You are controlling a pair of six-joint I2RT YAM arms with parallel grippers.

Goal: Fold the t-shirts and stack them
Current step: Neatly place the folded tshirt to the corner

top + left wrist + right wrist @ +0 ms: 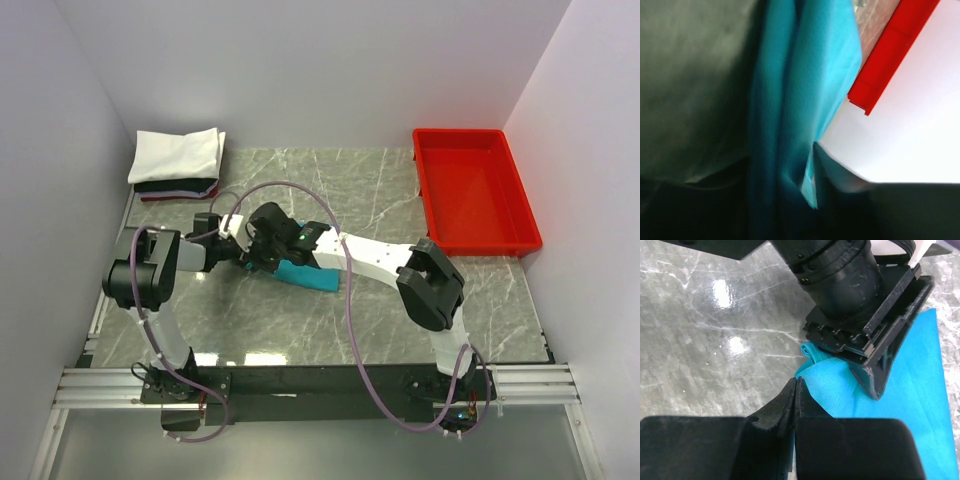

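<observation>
The teal shirt point(312, 277) lies bunched near the middle of the surface point(400, 320), and most of it is hidden under the two arms where they meet. From the right wrist, the right claw point(796, 390) is clenched on a fold at the shirt's edge. The left claw point(867, 362) sits right on the cloth, which bunches up against it. Its fingertips are covered, so I cannot tell whether it grips. The left wrist view is blurred, with teal cloth point(805, 100) hanging close before the lens. At the far left corner, a folded white shirt point(178, 153) tops a stack of dark layers point(180, 185) with a red edge. The tray point(470, 195) sits at the far right corner.
</observation>
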